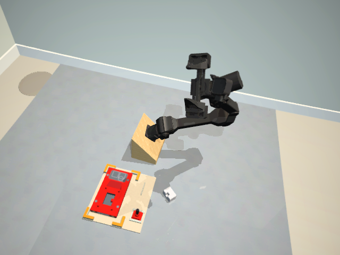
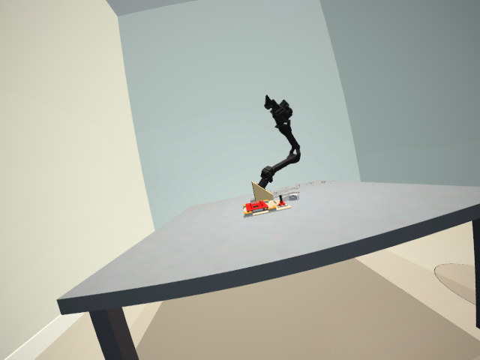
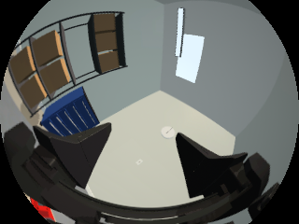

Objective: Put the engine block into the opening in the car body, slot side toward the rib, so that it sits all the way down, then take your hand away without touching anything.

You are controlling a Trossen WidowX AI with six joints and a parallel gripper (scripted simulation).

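Note:
The engine block point(image 1: 169, 194) point(image 2: 294, 196), a small white block with a notch on its left side, sits on the table right of the board. The red car body point(image 1: 113, 185) point(image 2: 253, 206) lies on the pale board between orange corner pieces. Its rectangular opening point(image 1: 108, 198) shows grey inside, with a small red rib point(image 1: 112, 200) on the right side. My gripper point(image 1: 189, 83) point(image 2: 266, 101) point(image 3: 144, 132) is open and empty, raised high above the table and far from block and car body. In the wrist view both fingers stand wide apart.
A wooden wedge point(image 1: 148, 148) point(image 2: 260, 192) stands behind the board point(image 1: 148, 189), at the arm's lower end. A red piece with a black knob point(image 1: 137, 211) point(image 2: 280, 200) stands on the board's right part. A thin pale streak point(image 1: 143, 188) lies on the table.

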